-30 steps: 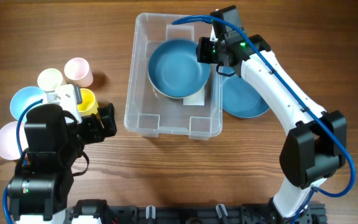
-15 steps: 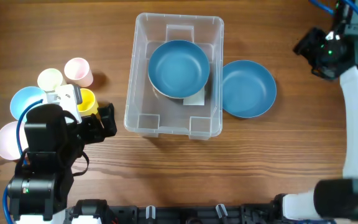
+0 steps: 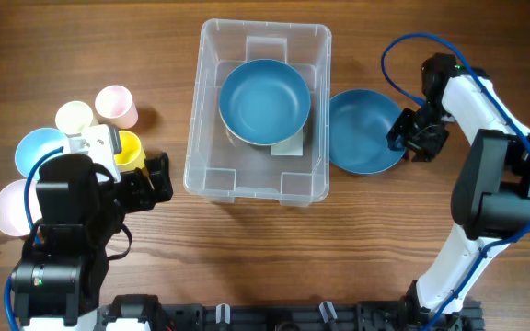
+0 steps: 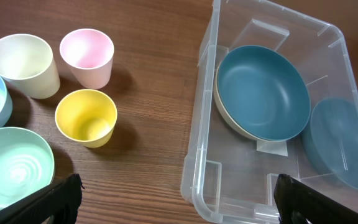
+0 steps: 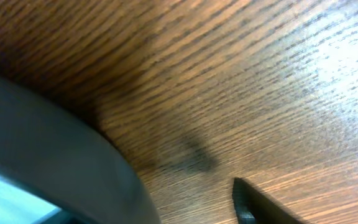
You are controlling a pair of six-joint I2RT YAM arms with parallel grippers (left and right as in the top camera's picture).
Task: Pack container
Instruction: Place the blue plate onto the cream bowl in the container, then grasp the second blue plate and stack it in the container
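The clear plastic container (image 3: 208,110) stands mid-table and holds a dark blue bowl (image 3: 265,99); it also shows in the left wrist view (image 4: 204,155), with that bowl (image 4: 263,93). A second dark blue bowl (image 3: 364,131) sits on the table just right of the container. My right gripper (image 3: 413,138) is low at this bowl's right rim, jaws apart. The right wrist view shows the bowl's rim (image 5: 55,143) close up and one finger tip; the other finger is hidden. My left gripper (image 3: 151,178) is open and empty, left of the container (image 4: 176,194).
Left of the container stand a pink cup (image 3: 116,105), a cream cup (image 3: 74,117) and a yellow cup (image 3: 129,152). A light blue bowl (image 3: 35,149) and a pink bowl (image 3: 9,206) lie at the far left, partly under my left arm.
My right arm left the container's far right corner, swung out to the right, then came down to the right rim of the blue bowl on the table. The left arm has not moved.
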